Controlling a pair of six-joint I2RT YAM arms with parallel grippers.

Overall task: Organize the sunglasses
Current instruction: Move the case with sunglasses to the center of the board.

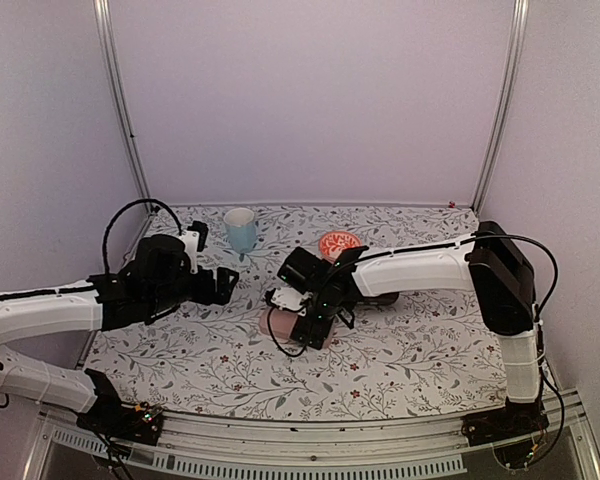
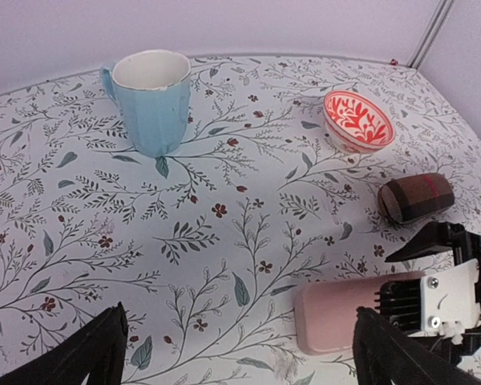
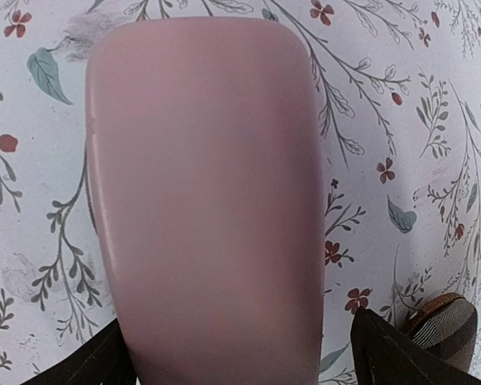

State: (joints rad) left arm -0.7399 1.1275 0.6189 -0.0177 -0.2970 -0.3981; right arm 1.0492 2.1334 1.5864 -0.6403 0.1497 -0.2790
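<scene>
Two grippers both have their fingers spread wide. The left gripper (image 2: pixel 239 341) hangs over the flowery table (image 2: pixel 80 241) and holds nothing. The right gripper (image 3: pixel 240 349) sits low over the pink case (image 3: pixel 200 184), one finger on each side. A brown case (image 2: pixel 415 197) lies near a red bowl (image 2: pixel 357 120). Where the sunglasses are, I cannot tell.

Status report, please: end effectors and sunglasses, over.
Left end effector open, empty. Right end effector open, astride closed pink case. Sunglasses not in view.
</scene>
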